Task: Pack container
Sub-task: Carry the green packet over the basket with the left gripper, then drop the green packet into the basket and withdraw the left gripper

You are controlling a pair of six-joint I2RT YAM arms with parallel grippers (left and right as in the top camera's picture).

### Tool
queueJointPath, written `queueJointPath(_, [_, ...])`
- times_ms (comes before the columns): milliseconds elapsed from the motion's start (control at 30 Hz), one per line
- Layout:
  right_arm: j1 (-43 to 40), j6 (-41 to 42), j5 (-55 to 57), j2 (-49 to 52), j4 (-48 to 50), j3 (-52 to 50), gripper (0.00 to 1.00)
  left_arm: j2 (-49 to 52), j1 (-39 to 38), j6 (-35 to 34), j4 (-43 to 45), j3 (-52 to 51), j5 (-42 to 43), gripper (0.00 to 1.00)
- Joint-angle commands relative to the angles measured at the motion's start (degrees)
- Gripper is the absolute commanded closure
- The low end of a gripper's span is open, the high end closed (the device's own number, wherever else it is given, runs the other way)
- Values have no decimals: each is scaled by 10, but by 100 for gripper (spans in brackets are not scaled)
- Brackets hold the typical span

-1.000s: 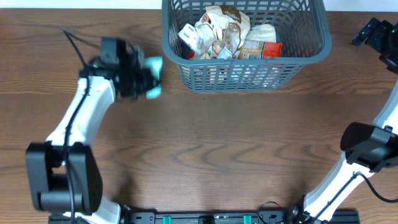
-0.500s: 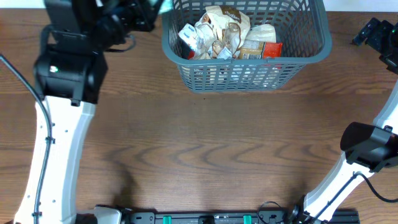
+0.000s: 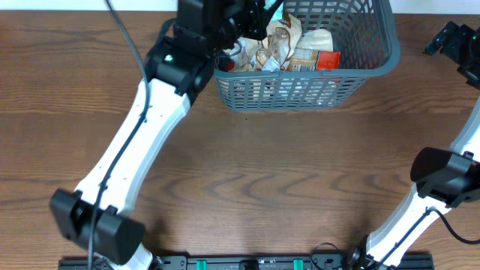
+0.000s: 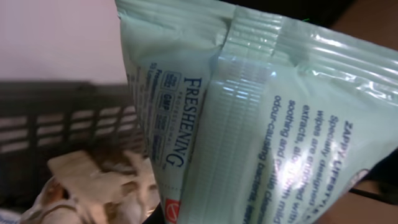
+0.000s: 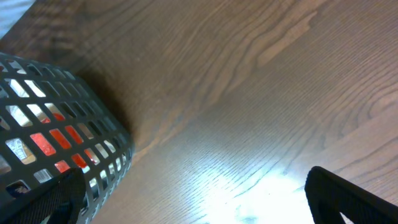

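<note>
left pincer [image 3: 259, 16] is seen clamped on a pale green wipes packet [image 4: 249, 124], which is held above the left end of the container [image 3: 300, 91], over the crumpled snack packets [image 3: 289, 45] heaped inside. the container is set at the far middle of the wooden table [image 3: 240, 172], its lattice side turned toward the arms. right pincer [image 3: 450, 37] is found at the far right edge, well apart from the container, its jaws spread wide with nothing held between them.
</note>
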Motion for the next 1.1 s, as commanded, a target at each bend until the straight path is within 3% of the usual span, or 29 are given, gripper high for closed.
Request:
queueJointPath(0, [3, 0, -4, -6, -1, -2, 1, 39, 6, 9, 5, 2, -29, 94])
queueJointPath(233, [3, 0, -4, -6, -1, -2, 1, 105, 7, 8, -4, 2, -35, 88])
queueJointPath(267, [3, 0, -4, -6, -1, -2, 1, 109, 7, 9, -6, 2, -35, 83])
queueJointPath(333, [3, 0, -4, -6, -1, -2, 1, 110, 7, 20, -8, 2, -36, 53])
queueJointPath(433, [3, 0, -4, -6, -1, -2, 1, 108, 7, 40, -8, 2, -37, 29])
queueJointPath(600, [3, 0, -4, -6, -1, -2, 1, 106, 9, 40, -12, 2, -37, 5])
queueJointPath(800, [3, 0, -4, -6, -1, -2, 1, 64, 13, 63, -12, 8, -37, 1])
queueJointPath(967, [3, 0, -4, -6, -1, -2, 1, -26, 21, 100, -17, 16, -40, 1])
queueJointPath(1067, [3, 0, -3, -6, -1, -2, 1, -101, 23, 126, -64, 17, -91, 2])
